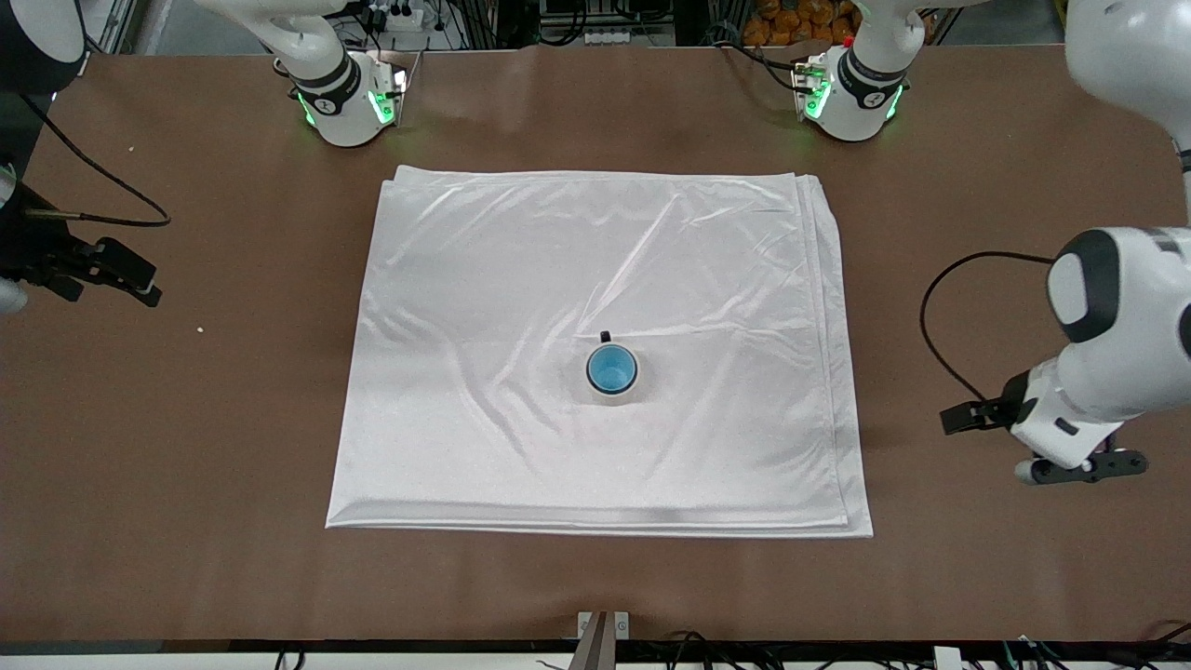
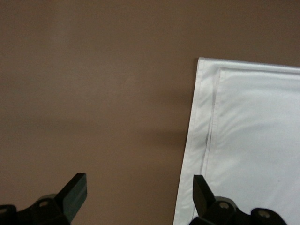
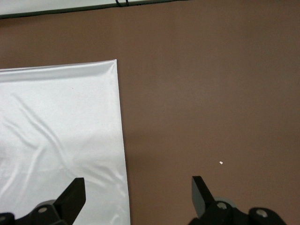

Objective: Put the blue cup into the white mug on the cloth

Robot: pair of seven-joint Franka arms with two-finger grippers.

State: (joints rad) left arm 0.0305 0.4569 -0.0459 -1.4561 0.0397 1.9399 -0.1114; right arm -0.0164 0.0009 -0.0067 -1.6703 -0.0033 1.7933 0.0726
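left claw (image 2: 136,192) wide, empty | right claw (image 3: 136,192) wide, empty

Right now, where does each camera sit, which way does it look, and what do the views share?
Front view: high across the table, facing both bases, over the cloth with the blue cup inside the white mug.
Left wrist view: looks down past the open left gripper onto a cloth corner.
Right wrist view: looks down past the open right gripper onto another corner.
All share the cloth.
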